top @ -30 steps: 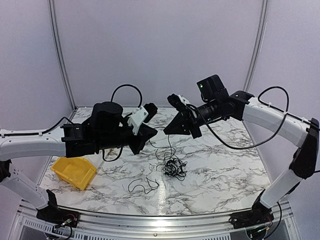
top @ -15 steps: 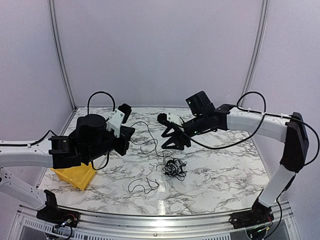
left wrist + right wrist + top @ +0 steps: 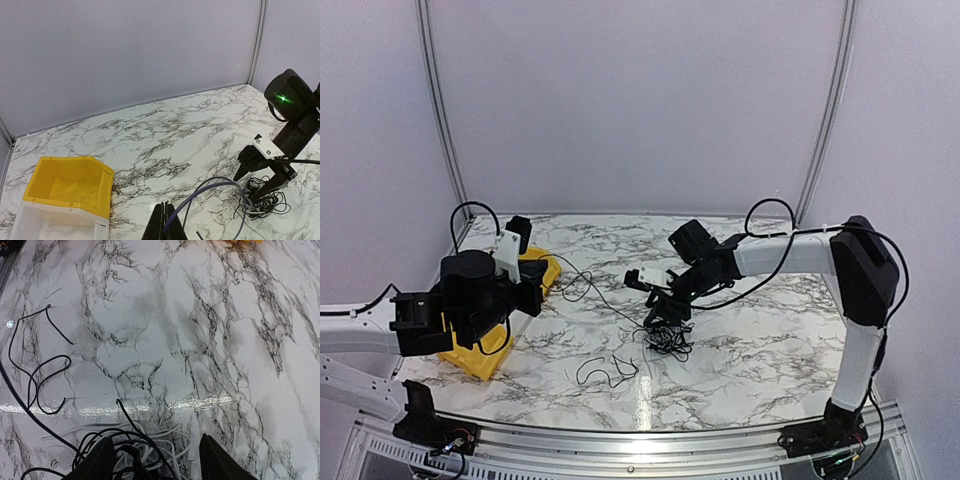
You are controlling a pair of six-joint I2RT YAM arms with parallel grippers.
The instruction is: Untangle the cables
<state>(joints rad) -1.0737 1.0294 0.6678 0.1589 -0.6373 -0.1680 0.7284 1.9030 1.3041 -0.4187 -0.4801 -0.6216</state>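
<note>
The cables lie as a knotted black clump (image 3: pixel 668 336) on the marble table (image 3: pixel 760 350). One strand (image 3: pixel 595 285) runs from the clump to my left gripper (image 3: pixel 542 283), which hangs over the yellow bin and is shut on it. In the left wrist view that strand (image 3: pixel 212 191) arcs from the shut gripper (image 3: pixel 168 224) toward the clump (image 3: pixel 264 201). My right gripper (image 3: pixel 648 300) stands open just above the clump. In the right wrist view the clump (image 3: pixel 132 452) sits between the spread gripper (image 3: pixel 156 437). A separate loose cable (image 3: pixel 608 371) lies nearer the front edge and also shows as the loose cable (image 3: pixel 42 375).
A yellow bin (image 3: pixel 470 352) stands at the table's left, under my left arm; its rim (image 3: pixel 75 162) shows in the left wrist view. Thicker black cables loop off both arms. White walls close in the back and sides.
My left gripper has drawn back to the left over the yellow bin, pulling a strand out of the clump. The right gripper has opened and come down over the clump.
</note>
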